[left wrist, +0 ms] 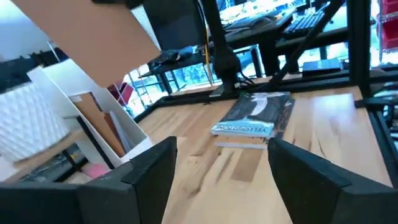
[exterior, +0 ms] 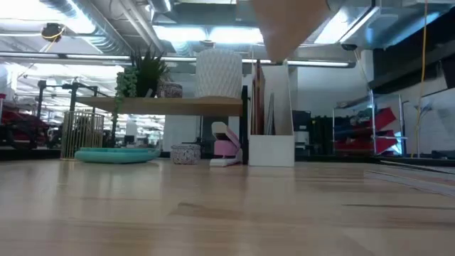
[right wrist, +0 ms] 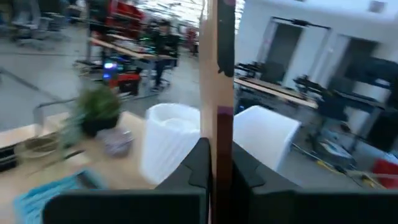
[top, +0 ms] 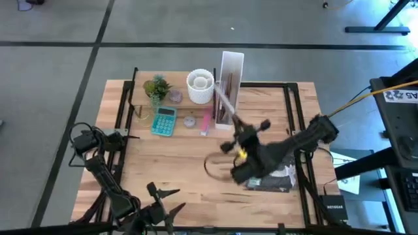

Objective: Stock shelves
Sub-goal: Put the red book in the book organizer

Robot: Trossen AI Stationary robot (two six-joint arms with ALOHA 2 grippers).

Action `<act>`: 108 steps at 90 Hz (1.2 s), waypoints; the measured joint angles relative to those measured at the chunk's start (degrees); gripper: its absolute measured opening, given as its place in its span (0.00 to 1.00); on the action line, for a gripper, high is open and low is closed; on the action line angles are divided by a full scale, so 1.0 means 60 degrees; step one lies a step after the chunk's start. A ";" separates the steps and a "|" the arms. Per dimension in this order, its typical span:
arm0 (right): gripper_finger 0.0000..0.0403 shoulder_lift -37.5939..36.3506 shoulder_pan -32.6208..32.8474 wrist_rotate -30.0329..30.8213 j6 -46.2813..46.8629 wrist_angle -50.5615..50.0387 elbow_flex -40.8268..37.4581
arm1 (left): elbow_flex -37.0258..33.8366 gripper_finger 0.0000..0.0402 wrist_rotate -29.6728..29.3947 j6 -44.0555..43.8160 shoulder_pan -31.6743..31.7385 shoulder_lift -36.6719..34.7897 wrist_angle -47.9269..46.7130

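While left tool (left wrist: 221,168) gapes wide, right tool (right wrist: 216,165) pinches thin board (right wrist: 217,81), raised mid-table.

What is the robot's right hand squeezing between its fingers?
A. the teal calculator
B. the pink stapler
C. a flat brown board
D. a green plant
C. In the right wrist view, the right gripper is shut on a thin flat brown board standing on edge between its fingers, while the plant, teal calculator and pink stapler stay by the shelves.

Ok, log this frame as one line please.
phase: carrying | right pincer: shut on thin brown board, above table near white file box | left pincer: open, idle at front edge | shelves: holding plant, white cup
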 joint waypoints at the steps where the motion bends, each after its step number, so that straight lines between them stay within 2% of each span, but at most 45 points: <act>1: 0.00 -0.0017 -0.0054 -0.0001 0.0002 0.0000 0.0000 | 0.0000 0.59 0.0018 -0.0042 0.0009 0.0004 -0.0027; 21: 0.00 0.0112 -0.0979 -0.0021 0.0125 0.0434 -0.0469 | 0.0000 0.59 0.0689 -0.0450 0.0201 0.0036 -0.0270; 51: 0.00 0.0102 -0.2033 -0.0026 0.0472 0.3590 -0.2469 | 0.0000 0.59 0.0873 -0.0489 0.0226 0.0036 -0.0273; 72: 0.00 0.0117 -0.2208 -0.0029 0.0482 0.4724 -0.3525 | 0.0000 0.59 0.1009 -0.0491 0.0233 0.0036 -0.0270; 89: 0.00 0.0112 -0.2230 -0.0033 0.0507 0.5780 -0.3723 | 0.0000 0.59 0.1045 -0.0492 0.0290 0.0036 -0.0259; 108: 0.00 0.0192 -0.2823 -0.0015 0.0443 0.6579 -0.3723 | 0.0000 0.59 0.1076 -0.0621 0.0358 0.0036 -0.0239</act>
